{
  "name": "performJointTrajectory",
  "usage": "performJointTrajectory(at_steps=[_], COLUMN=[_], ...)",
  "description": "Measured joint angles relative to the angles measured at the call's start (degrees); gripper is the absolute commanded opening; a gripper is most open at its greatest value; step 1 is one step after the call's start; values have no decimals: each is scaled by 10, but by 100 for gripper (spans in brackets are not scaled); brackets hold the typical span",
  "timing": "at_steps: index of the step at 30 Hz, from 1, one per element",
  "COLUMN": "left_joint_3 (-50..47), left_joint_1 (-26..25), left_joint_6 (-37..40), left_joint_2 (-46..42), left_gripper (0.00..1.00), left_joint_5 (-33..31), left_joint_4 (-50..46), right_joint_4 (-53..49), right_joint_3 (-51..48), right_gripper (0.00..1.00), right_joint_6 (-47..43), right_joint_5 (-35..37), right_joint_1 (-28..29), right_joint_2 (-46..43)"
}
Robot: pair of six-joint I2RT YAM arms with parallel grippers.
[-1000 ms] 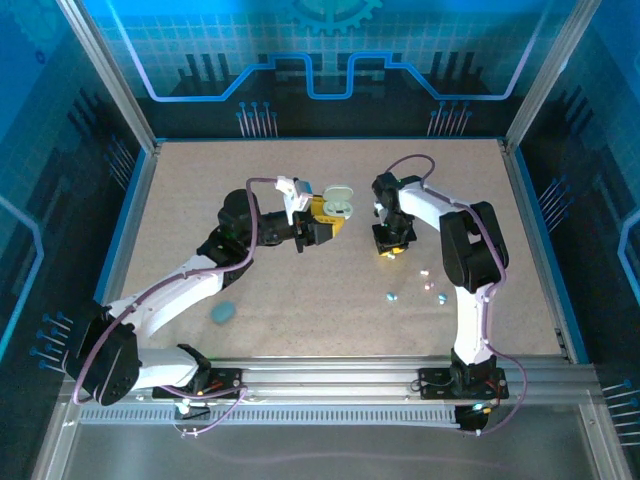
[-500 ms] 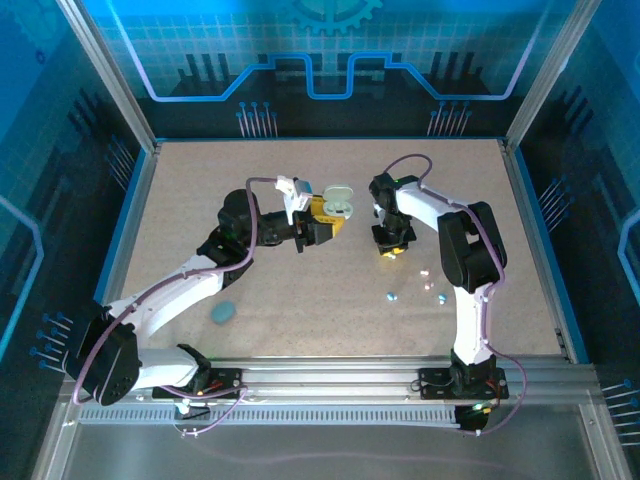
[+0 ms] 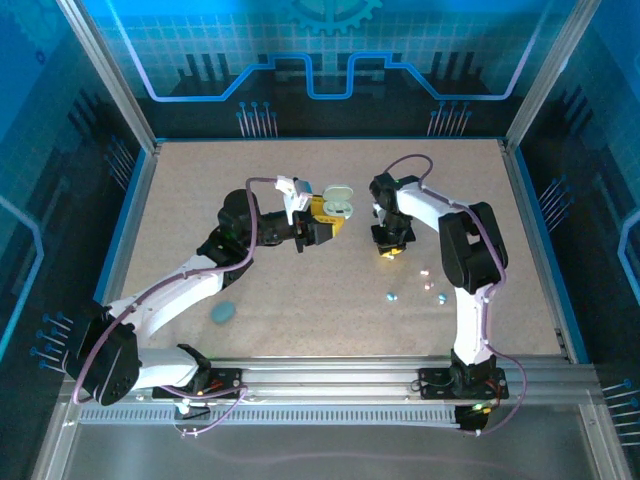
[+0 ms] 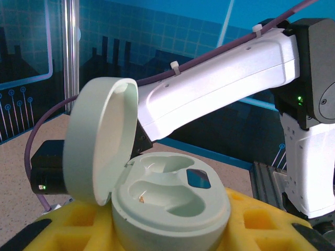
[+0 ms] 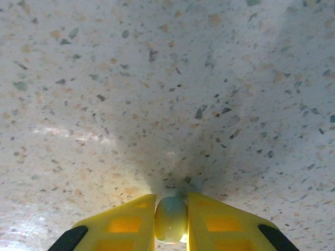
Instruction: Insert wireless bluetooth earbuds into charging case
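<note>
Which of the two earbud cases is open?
The pale case held in the left gripper, with its lid swung up. The teal case lies shut on the table.

White arms [image 3: 175,290] with black joints, purple cables [image 4: 35,142] held by zip ties, yellow claw fingers [image 5: 123,225]

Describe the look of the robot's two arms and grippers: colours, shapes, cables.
The left arm and right arm have white shells with black joint housings. A purple cable runs along each; white zip ties hold the right arm's. The fingers are yellow, with square recesses and black outer edges.
</note>
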Motion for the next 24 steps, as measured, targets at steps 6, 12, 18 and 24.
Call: performJointTrajectory(at_steps=[6, 12, 18, 24], left_joint_3=[-6, -15, -25, -30], left_joint_1=[0, 0, 0, 0], left_joint_6=[0, 0, 1, 1], left_joint_2=[0, 0, 0, 2], left_gripper=[37, 37, 37, 37], left_joint_5=[-8, -24, -35, -45], left_joint_4=[0, 4, 9, 18], right_joint_4=[18, 41, 45, 45], right_joint_3=[-19, -19, -19, -7], right_gripper=[19, 19, 19, 19], right_joint_6=[10, 24, 39, 56], right_joint_5=[-58, -135, -197, -238], right_joint_1=[-16, -45, -49, -56], right_joint_2=[-96, -193, -228, -270])
